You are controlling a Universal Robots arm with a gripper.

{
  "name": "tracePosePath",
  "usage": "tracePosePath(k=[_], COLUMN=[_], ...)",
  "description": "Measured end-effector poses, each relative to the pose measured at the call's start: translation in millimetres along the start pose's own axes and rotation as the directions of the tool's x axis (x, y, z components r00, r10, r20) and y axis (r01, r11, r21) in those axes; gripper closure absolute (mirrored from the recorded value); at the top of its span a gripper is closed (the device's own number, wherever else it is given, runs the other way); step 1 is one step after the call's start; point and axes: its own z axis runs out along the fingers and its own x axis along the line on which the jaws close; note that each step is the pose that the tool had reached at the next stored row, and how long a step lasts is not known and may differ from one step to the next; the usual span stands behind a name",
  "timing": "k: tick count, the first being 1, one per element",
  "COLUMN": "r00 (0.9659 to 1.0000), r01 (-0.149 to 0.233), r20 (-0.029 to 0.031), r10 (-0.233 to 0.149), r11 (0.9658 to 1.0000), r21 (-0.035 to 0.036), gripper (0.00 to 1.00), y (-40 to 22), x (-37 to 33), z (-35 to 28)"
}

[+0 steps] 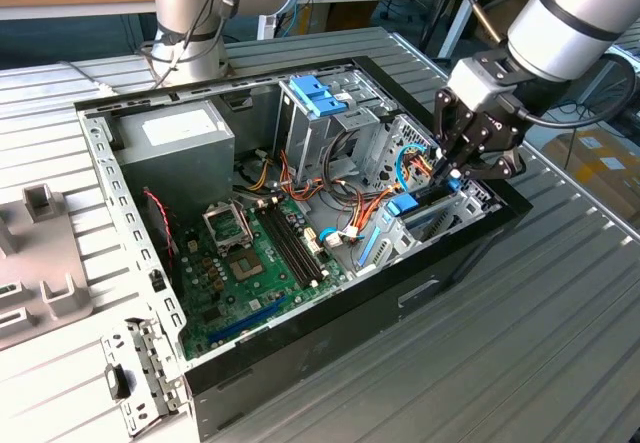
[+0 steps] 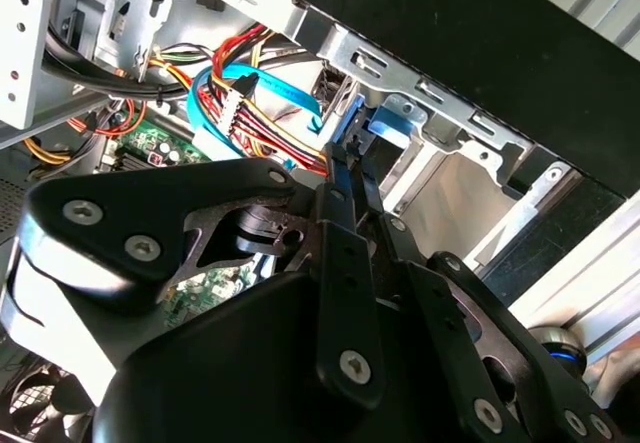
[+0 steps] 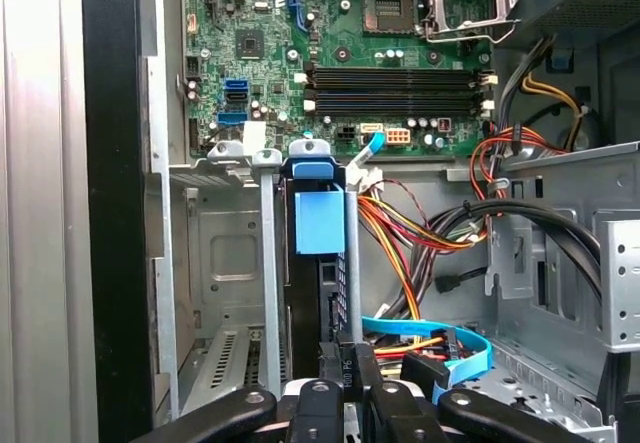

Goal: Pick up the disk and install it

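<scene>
The scene is lit evenly and brightly from above in the exterior view, and soft shadows are cast inside the computer case (image 1: 300, 213), deepest along its lower black wall. A bright sheen is seen on the arm (image 1: 575, 13) at the upper right of the frame. In the second wrist view, the gripper (image 2: 345, 178) is rendered dark and slightly soft at the bottom, while glare is caught on the metal bracket (image 2: 400, 73) at the upper centre. In the first wrist view, the motherboard (image 3: 340, 53) is shown sharp, and the left edge is washed pale.
</scene>
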Motion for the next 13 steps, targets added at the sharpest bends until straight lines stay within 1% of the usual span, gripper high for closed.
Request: tracePosePath(k=[7, 10, 13], r00=[1.0, 1.0, 1.0], r01=[0.002, 0.002, 0.002], r20=[-0.0006, -0.0009, -0.0007], r10=[-0.002, -0.002, -0.002], r11=[1.0, 1.0, 0.9999], r21=[-0.0056, -0.009, -0.0106], gripper=[0.83, 0.83, 0.83], y=[-0.4, -0.5, -0.7], x=[0.4, 0.7, 0.8], z=[3.4, 6.1, 7.4])
